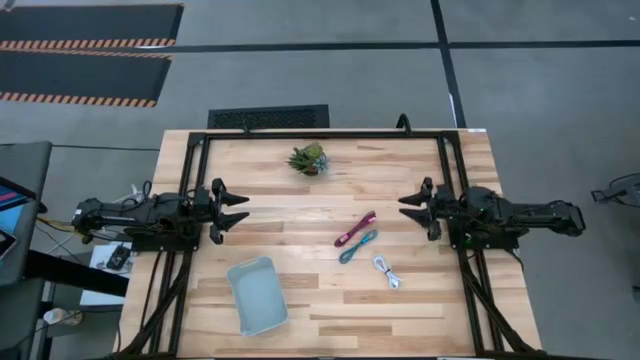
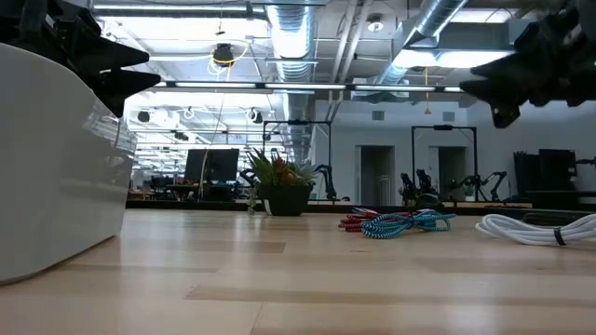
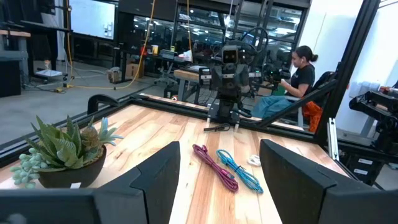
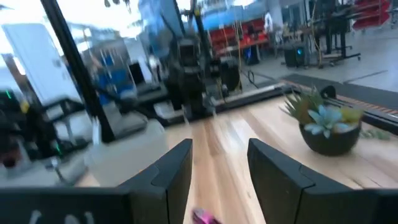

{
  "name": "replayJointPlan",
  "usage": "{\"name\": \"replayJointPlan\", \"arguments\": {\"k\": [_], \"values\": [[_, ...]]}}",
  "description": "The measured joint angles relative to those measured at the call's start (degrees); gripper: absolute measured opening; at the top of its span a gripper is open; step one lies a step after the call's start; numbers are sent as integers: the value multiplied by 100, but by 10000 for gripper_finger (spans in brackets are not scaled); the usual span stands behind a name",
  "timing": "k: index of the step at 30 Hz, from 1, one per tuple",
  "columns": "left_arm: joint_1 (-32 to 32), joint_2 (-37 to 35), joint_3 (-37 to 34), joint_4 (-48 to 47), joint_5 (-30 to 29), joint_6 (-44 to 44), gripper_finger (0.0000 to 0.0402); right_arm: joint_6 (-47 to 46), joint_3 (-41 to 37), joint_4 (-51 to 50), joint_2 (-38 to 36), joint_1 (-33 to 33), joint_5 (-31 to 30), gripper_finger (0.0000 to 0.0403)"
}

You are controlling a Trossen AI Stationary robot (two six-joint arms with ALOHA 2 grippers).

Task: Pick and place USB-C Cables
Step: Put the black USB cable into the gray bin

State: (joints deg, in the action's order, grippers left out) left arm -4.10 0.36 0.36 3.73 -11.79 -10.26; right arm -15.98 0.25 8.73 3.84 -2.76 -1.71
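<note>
Three coiled cables lie flat on the wooden table right of centre: a magenta-pink one [image 1: 355, 229], a teal one [image 1: 357, 246] beside it, and a white-grey one [image 1: 386, 271] nearer the front. They also show in the left wrist view, pink [image 3: 214, 165] and teal [image 3: 239, 172]. My left gripper [image 1: 238, 211] is open and empty at the table's left side, above the table. My right gripper [image 1: 408, 209] is open and empty at the right side, pointing toward the table's middle.
A pale blue tray [image 1: 256, 293] lies at the front left. A small green potted plant [image 1: 309, 158] stands at the far middle. A black frame [image 1: 320, 134] runs round the table's far edge and sides. A person [image 3: 298, 71] sits beyond the table's right side.
</note>
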Motion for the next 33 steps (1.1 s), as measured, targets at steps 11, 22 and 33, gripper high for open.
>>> {"name": "replayJointPlan", "arguments": {"k": [11,22,33], "values": [[0,0,1,48,-256,-529,210,-1092,0,826,0,0,4,182],[3,2,0,520,-714,-1144,210,-1757,10,782,0,0,-342,182],[44,473,954,969,-840,-1646,210,-1426,2519,-3383,1096,0,-1187,163]]}}
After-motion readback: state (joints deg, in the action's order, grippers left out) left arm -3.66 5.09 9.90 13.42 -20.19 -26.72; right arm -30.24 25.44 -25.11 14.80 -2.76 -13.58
